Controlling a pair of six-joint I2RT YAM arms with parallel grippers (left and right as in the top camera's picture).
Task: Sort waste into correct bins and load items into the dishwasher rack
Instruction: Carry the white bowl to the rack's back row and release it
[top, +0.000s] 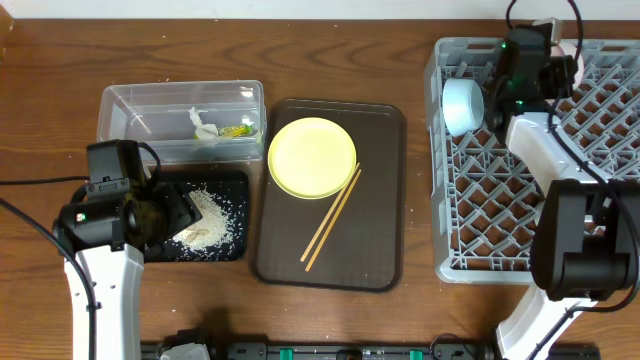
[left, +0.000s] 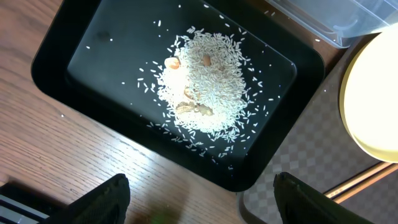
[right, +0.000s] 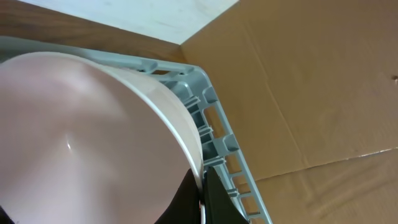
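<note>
Hovering: left tool (left: 205, 208) released above rice (left: 208, 81) in black tray (left: 56, 62) | right tool (right: 202, 199) pinching white bowl (right: 81, 124) at rack (right: 217, 127) corner

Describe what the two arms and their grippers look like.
Both the left arm and right arm have smooth white links between bulky black joint housings, with small green lights glowing and thin black cables looping off them. The left gripper's fingers are matte black and blunt.
</note>
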